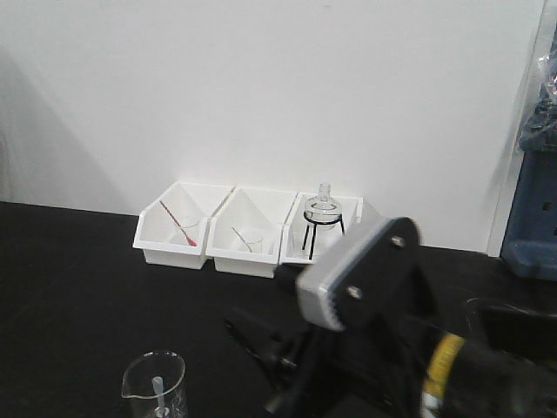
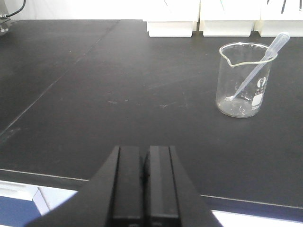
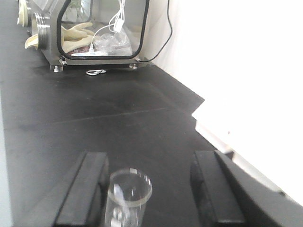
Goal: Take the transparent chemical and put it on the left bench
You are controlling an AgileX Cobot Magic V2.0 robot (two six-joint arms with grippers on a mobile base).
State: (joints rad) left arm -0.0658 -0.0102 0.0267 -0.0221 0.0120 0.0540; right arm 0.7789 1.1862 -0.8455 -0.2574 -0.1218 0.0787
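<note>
The transparent chemical [image 2: 265, 59], a slim clear pipette with a squeeze bulb, leans in a glass beaker [image 2: 241, 85] on the black counter, bulb over the rim. The front view shows the transparent chemical [image 1: 158, 389] in that beaker [image 1: 155, 383] at the bottom left. My left gripper [image 2: 144, 158] is shut and empty, low at the counter's front edge, well short and left of the beaker. My right gripper [image 3: 149, 172] is open. A clear round-rimmed glass vessel [image 3: 129, 191] stands between its fingers, close to the left one. The left bench is out of view.
Three white bins stand by the wall: one with a red pipette [image 1: 177, 224], one with another clear pipette in a small beaker [image 1: 246, 239], one with a round flask on a black stand [image 1: 323, 216]. My right arm's wrist housing [image 1: 357, 270] fills the foreground. A glove box [image 3: 90, 30] stands far along the counter.
</note>
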